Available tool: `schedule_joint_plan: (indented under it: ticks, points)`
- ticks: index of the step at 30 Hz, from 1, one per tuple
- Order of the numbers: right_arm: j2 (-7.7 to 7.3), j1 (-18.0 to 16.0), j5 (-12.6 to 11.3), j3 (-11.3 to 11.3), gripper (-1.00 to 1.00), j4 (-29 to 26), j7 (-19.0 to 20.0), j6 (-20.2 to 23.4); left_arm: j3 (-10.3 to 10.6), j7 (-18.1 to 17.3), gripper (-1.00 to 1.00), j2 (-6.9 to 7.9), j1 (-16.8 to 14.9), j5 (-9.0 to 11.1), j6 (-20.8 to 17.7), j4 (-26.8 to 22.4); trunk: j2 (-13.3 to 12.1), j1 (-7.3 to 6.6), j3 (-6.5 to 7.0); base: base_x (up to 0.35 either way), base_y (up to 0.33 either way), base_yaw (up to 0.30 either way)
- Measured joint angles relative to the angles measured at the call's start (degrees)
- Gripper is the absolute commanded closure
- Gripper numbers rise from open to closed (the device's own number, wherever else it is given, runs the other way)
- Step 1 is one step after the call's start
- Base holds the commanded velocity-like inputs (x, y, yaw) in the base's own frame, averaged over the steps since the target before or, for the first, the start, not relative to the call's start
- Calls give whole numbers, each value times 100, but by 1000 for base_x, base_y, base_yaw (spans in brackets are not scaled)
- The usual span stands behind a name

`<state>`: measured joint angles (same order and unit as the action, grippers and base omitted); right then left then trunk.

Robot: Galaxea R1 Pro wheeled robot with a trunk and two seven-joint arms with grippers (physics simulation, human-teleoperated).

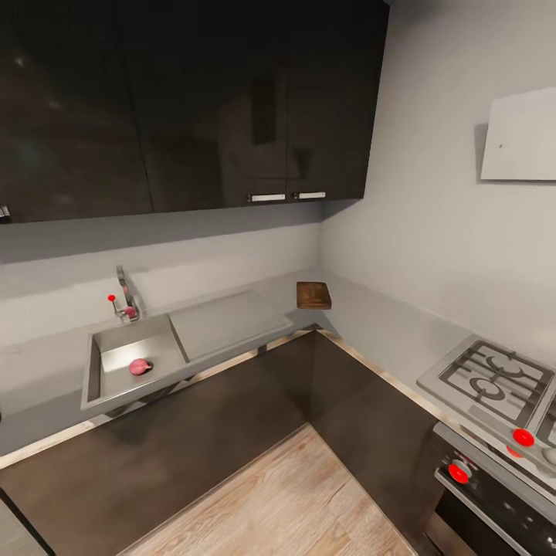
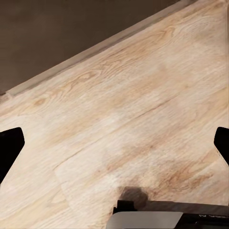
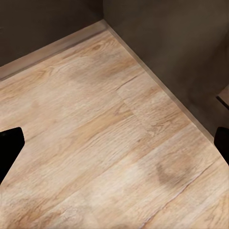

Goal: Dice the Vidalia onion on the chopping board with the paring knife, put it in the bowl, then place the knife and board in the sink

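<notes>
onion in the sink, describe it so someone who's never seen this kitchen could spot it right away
Find the long grey countertop under the dark wall cabinets, then the rectangular grey steel sink sunk into it below the curved chrome tap with a red knob. The small round pinkish-red onion lies on the basin floor, the sole coloured thing inside it.

I can read nothing here — a few pale letters sit on a dark strip by my left gripper point(image 2: 114, 143), too small and cropped to make out.
</notes>
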<state>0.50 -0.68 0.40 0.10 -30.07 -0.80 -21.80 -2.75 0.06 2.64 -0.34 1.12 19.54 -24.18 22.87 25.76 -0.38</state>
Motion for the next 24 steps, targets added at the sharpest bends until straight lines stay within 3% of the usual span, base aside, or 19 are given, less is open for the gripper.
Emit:
schedule_joint_plan:
  ticks: [17, 24]
  points:
    - [2, -2, 0, -2, -100, 5, 0, 0, 10, -7, -100, -10, 1, 4, 82, 10, 0, 0, 0, 0, 0, 0]
    - [2, 0, 0, -8, -100, 5, 0, 0, 13, -4, -100, -73, 0, -1, 361, -244, 0, 0, 0, 0, 0, 0]
